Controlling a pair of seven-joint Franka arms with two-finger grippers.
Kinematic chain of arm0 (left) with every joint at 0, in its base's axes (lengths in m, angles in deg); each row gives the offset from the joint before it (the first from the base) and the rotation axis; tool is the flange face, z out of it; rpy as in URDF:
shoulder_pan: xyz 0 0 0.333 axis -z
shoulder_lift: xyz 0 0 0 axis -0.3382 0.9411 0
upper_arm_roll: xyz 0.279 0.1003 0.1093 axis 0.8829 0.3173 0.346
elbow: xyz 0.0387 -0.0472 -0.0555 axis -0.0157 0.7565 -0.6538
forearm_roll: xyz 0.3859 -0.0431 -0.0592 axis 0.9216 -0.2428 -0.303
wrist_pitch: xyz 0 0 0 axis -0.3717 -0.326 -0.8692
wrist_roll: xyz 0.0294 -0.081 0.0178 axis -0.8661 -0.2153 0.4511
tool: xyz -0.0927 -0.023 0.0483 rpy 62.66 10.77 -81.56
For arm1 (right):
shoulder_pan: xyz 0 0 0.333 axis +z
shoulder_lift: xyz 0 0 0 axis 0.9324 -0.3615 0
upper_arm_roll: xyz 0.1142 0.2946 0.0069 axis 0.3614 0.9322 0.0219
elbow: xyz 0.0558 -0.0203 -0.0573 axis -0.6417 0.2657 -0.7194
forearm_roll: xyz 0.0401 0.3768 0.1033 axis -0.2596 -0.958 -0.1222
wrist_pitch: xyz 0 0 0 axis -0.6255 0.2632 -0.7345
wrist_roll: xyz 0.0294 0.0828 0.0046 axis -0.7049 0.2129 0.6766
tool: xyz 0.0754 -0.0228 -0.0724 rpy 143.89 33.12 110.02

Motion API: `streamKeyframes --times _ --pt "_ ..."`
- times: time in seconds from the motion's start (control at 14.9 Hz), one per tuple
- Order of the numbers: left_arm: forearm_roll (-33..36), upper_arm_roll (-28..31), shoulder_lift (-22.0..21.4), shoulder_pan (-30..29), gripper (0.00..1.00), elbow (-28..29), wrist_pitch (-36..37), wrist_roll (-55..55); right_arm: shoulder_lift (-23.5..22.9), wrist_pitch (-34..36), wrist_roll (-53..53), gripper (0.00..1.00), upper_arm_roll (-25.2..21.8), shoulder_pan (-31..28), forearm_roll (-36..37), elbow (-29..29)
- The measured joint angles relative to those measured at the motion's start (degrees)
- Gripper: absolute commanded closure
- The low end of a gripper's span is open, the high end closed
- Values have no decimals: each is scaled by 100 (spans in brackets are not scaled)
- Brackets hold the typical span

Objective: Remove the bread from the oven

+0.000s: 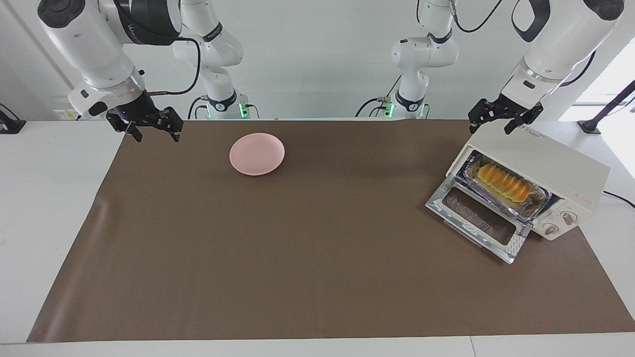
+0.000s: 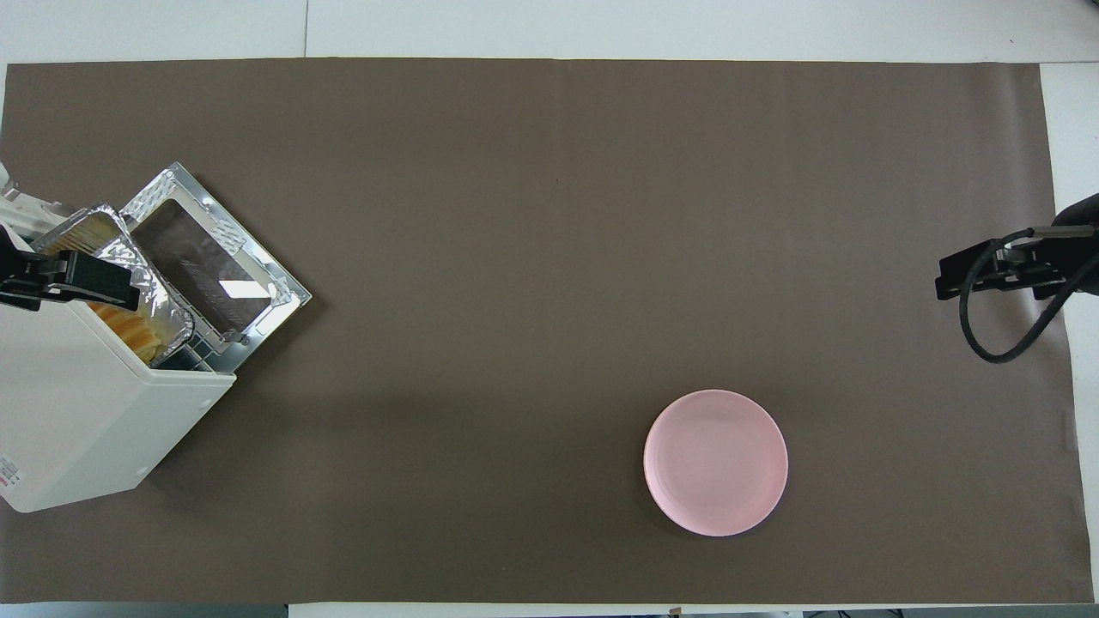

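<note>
White walls and a brown mat laid over the white table frame the scene; the toaster oven sits at the left arm's end of the table, turned at an angle, its glass door dropped flat onto the mat, so the mouth gapes toward the middle of the table and away from the robots; inside it a foil tray rests on the rack with the bread lying in it, the loaf's long axis running along the oven's width, parallel to the open mouth; the left gripper hangs just above the oven's top corner on the robots' side, fingers apart and holding nothing; from there the bread lies lower and forward, under the oven's roof, so by my reckoning the hand must travel out over the lowered door and come in through the mouth rather than straight down; the right gripper waits over the mat's edge at its own end, fingers spread and empty, with a pink plate between it and the oven, well apart from both; the left arm is plainly the nearer one to the loaf.
</note>
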Motion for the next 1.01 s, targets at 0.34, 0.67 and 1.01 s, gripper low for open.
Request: streamKeyframes --times 0.34,0.67,1.01 --pt "514 -57 455 161 0 -146 -379 -1084 0 0 0 0 0 0 0 0" --pt "892 -37 1858 190 0 -899 -822 -2799 0 0 0 0 0 0 0 0" --pt "1019 32 2219 141 0 -615 -1630 -4082 0 0 0 0 0 0 0 0"
